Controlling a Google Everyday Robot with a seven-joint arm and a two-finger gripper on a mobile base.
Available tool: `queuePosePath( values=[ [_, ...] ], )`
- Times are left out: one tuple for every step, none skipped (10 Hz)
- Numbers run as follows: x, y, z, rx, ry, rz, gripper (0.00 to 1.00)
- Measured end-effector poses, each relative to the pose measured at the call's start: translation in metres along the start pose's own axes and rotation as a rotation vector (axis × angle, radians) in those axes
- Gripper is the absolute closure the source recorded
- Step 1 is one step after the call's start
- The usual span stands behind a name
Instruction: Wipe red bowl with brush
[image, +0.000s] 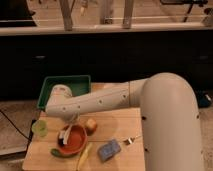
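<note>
Dim room at the back, a dark cabinet front running across it, and down front a pale wooden table (122, 122) is carrying everything that matters. A green tray (80, 81) is sitting at the table's far left, and the big white arm (100, 102) is reaching in from the right, crossing the tray's near edge and angling down.

The gripper (70, 122) is hanging at the end of that arm, right over the far left rim of the red bowl (79, 143), which is resting near the table's front left. The brush (64, 134), whitish with a dark end, is showing just under the gripper, leaning into the bowl's left side. Whether the gripper is clamped on the brush or loose above it cannot be told; the wrist is hiding that.

A pale green cup (40, 127) is standing just left of the bowl, and a yellow-orange lump (91, 125) is sitting just beyond its right rim. A blue-grey sponge (109, 149) and a silver fork (131, 139) are lying off to the right, apart from it.

By the look of it, the wiping step itself is in hand, the brush already at the bowl. The next move is calling for a sweep of the dark end across the darker inside, with light pressure, staying within the rim so the bowl is not shoved into the cup.
</note>
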Motion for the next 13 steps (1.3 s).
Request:
queuePosePath(
  values=[
    [-0.004, 0.007, 0.001, -0.007, -0.006, 0.000, 1.00],
    [-0.002, 0.019, 0.003, -0.013, -0.010, 0.010, 1.00],
    [0.002, 0.031, 0.004, -0.021, -0.009, 0.024, 1.00],
    [0.005, 0.037, 0.005, -0.023, -0.008, 0.034, 1.00],
    [0.027, 0.066, 0.004, -0.035, 0.007, 0.099, 1.00],
    [0.037, 0.069, 0.003, -0.036, 0.016, 0.123, 1.00],
    [0.046, 0.067, 0.002, -0.037, 0.028, 0.137, 1.00],
    [0.053, 0.061, 0.000, -0.038, 0.037, 0.140, 1.00],
    [0.058, 0.050, -0.001, -0.033, 0.040, 0.136, 1.00],
    [0.058, 0.038, -0.002, -0.029, 0.039, 0.127, 1.00],
    [0.054, 0.022, -0.004, -0.020, 0.032, 0.105, 1.00],
    [0.048, 0.011, -0.004, -0.015, 0.026, 0.083, 1.00],
    [0.040, -0.001, -0.005, -0.006, 0.013, 0.049, 1.00]
  ],
)
